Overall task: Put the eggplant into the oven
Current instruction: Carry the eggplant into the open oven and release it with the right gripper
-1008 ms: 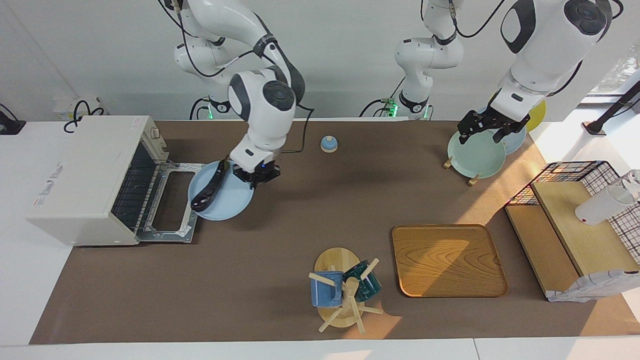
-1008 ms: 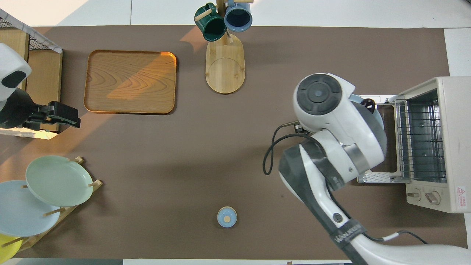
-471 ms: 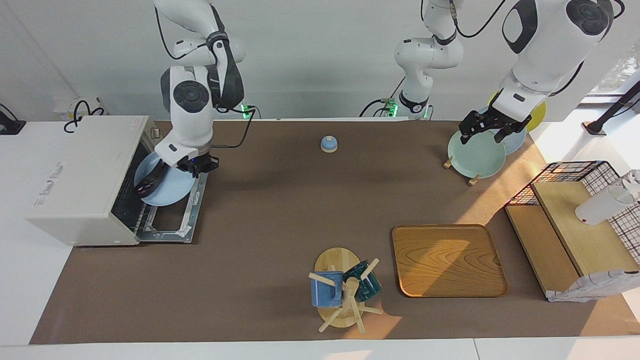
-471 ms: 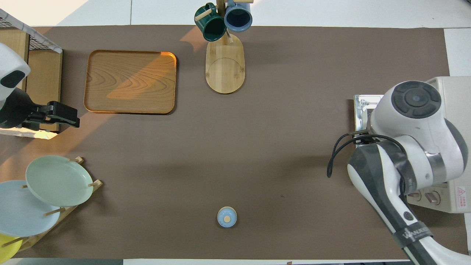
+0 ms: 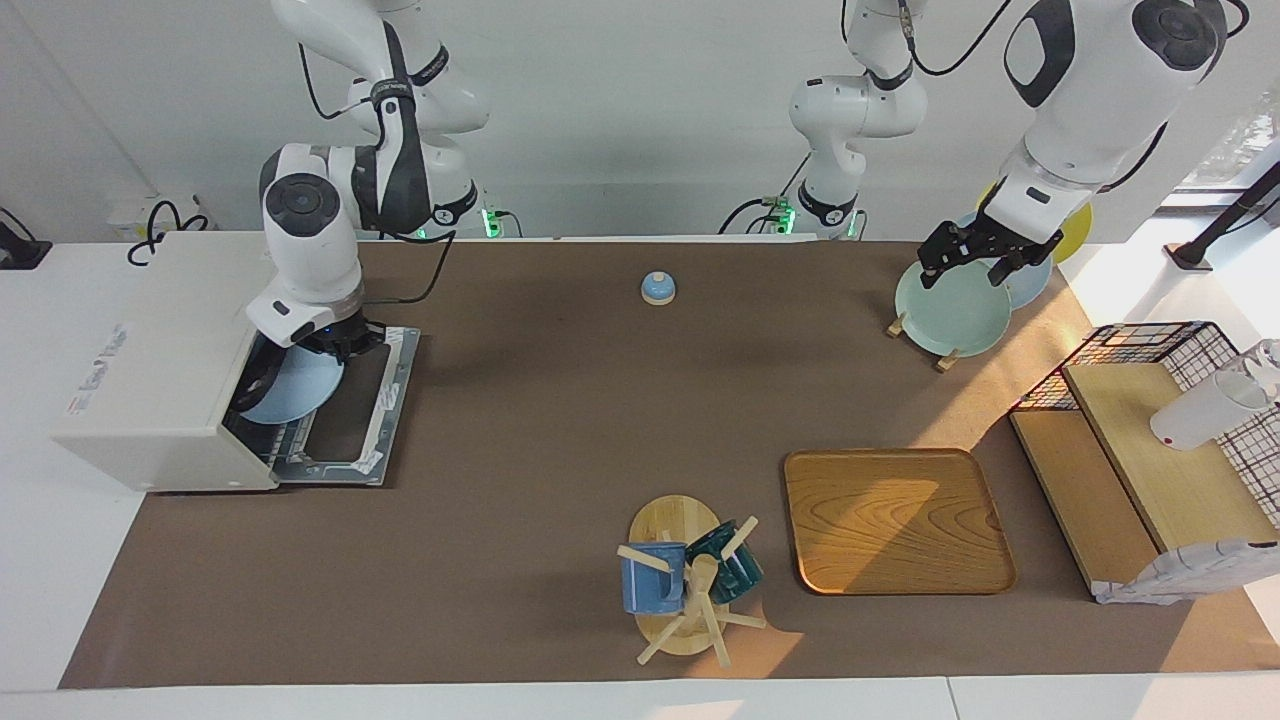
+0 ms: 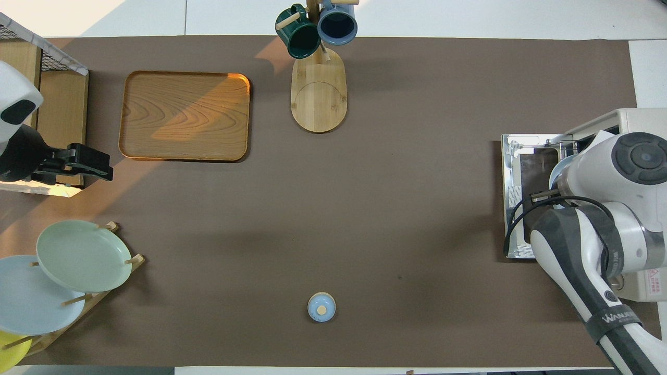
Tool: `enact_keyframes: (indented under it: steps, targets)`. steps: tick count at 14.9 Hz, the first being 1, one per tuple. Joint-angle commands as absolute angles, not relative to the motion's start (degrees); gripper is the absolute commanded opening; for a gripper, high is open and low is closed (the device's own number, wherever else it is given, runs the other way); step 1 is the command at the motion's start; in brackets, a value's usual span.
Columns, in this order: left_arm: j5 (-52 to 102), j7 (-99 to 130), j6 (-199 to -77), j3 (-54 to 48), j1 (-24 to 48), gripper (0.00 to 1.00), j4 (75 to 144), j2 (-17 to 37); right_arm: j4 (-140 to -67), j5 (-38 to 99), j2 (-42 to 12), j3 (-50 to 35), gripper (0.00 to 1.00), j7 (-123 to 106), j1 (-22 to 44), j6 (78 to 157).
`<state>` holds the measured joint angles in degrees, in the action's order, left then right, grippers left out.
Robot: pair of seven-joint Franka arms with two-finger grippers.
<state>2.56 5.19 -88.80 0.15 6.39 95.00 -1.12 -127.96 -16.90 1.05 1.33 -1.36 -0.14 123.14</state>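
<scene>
The cream-white oven (image 5: 150,370) stands at the right arm's end of the table, its door (image 5: 352,405) folded down flat. My right gripper (image 5: 335,340) is shut on the rim of a light blue plate (image 5: 295,388), held above the door with its leading half inside the oven's mouth. The dark eggplant (image 5: 258,375) lies on the plate's oven-side edge, just inside the opening. In the overhead view the right arm covers most of this; only the plate's rim (image 6: 554,177), part of the door and the oven's top (image 6: 646,121) show. My left gripper (image 5: 985,258) waits open over the table between the plate rack and the wooden tray.
A blue bell (image 5: 657,288) sits near the robots at mid-table. A wooden tray (image 5: 897,520) and a mug tree (image 5: 685,580) lie farther out. The plate rack (image 5: 950,312) and a wire basket with wooden shelves (image 5: 1150,420) fill the left arm's end.
My right arm has carried the plate with the eggplant from beside the open door over it and partway into the oven's mouth. The left arm has stayed still.
</scene>
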Motion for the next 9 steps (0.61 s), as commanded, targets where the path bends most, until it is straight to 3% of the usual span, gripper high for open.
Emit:
enact_keyframes:
  steps: [1, 5, 7, 8, 9]
  targets:
    - [1.4, 4.9, -88.3, -0.3, 5.7, 1.0, 95.0, -1.2, -131.7, -17.8, 3.2, 0.6, 0.0, -5.9, -3.7, 127.3]
    - [1.4, 4.9, -88.3, -0.3, 5.7, 1.0, 95.0, -1.2, -131.6, -17.8, 3.1, 0.5, 0.0, -6.4, -3.8, 127.7]
    - [1.4, 4.9, -88.3, -0.3, 5.7, 1.0, 95.0, -1.2, -131.0, -17.7, 2.7, 0.5, 0.26, -6.9, -3.8, 127.2]
    - [1.4, 4.9, -88.4, -0.3, 5.7, 1.0, 95.1, -1.2, -129.8, -17.2, 2.6, 0.4, 0.36, -6.9, -3.7, 126.4]
    - [1.4, 4.9, -88.4, -0.3, 5.7, 1.0, 95.0, -1.2, -129.1, -17.0, 2.4, 0.4, 0.38, -6.9, -3.2, 125.3]
